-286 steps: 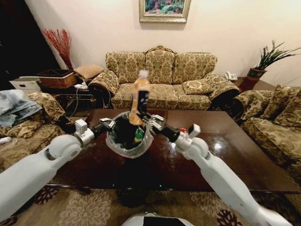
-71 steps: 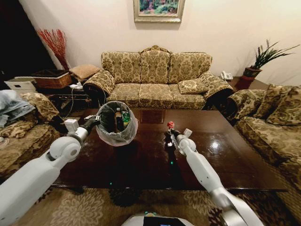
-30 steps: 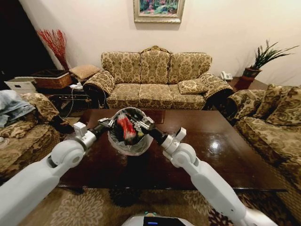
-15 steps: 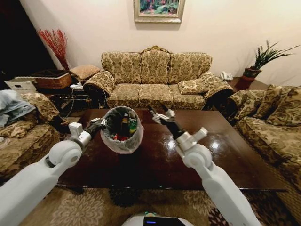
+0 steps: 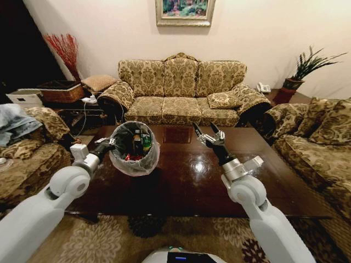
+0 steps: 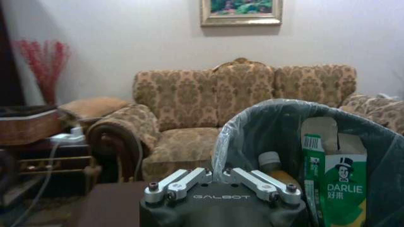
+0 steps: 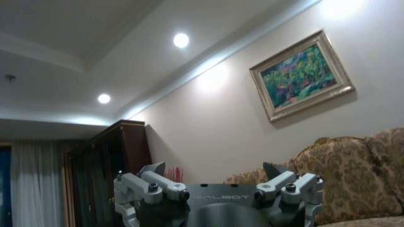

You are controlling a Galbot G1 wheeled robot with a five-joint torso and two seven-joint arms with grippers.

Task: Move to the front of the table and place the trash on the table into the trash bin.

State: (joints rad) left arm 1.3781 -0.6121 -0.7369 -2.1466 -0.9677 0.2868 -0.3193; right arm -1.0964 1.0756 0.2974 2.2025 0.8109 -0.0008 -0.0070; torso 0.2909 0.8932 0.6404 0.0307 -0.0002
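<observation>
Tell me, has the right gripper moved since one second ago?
Yes. The right gripper, open and empty, has swung from the trash bin rightward over the table.

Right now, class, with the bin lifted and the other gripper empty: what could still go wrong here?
The left gripper holds the trash bin in the air by its rim alone, above the table; it could slip or tip. The bin tilts, so the tan bottle and green carton might spill. The open right gripper is raised close by and could knock it.
</observation>
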